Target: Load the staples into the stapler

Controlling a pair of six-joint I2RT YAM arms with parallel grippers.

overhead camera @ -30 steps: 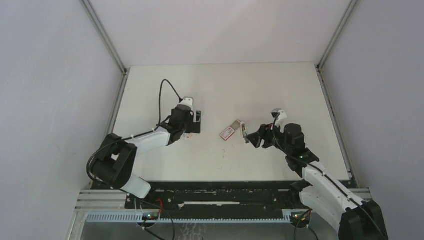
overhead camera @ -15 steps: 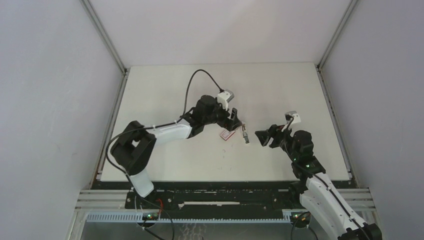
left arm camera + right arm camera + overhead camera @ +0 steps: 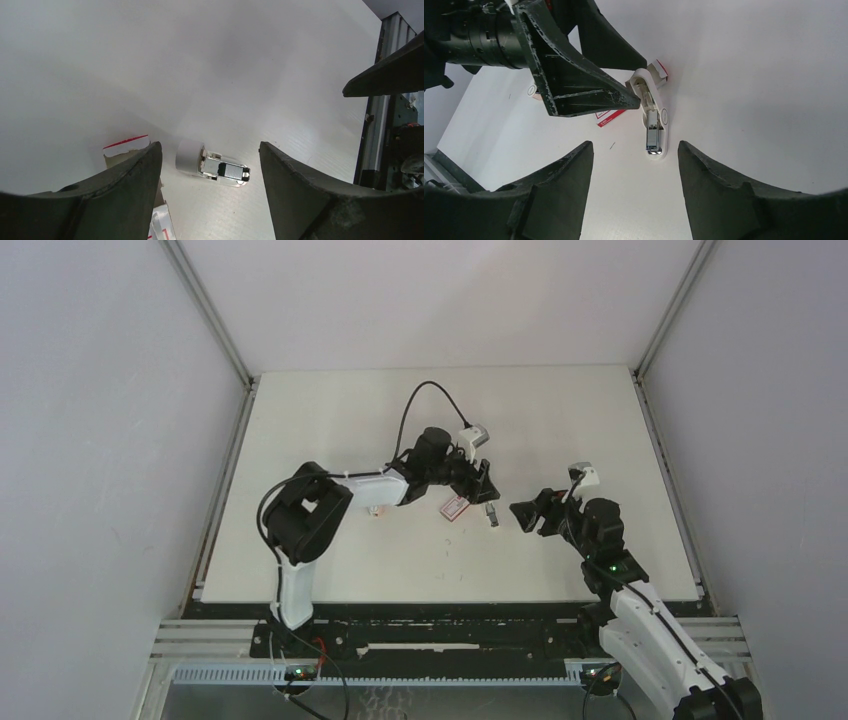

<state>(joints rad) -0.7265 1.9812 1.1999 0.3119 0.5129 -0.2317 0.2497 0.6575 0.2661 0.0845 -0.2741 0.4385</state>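
**Staple loading, approach stage.** The left gripper (image 3: pixel 478 483) is shown released, its jaws spread wide with nothing held, poised over the middle of the worktop (image 3: pixel 330 420). Below it the staples box (image 3: pixel 455 506) lies flat, just beside the white stapler (image 3: pixel 490 512). In the right wrist view the stapler's metal magazine channel is exposed upward. The right gripper (image 3: pixel 523 513) is likewise released and empty, set near the stapler's far side. Whether any staples sit in the channel cannot be told at this size. The step in hand is judged to be the reach for the stapler. The next move calls for the stapler to be straddled squarely and clamped.
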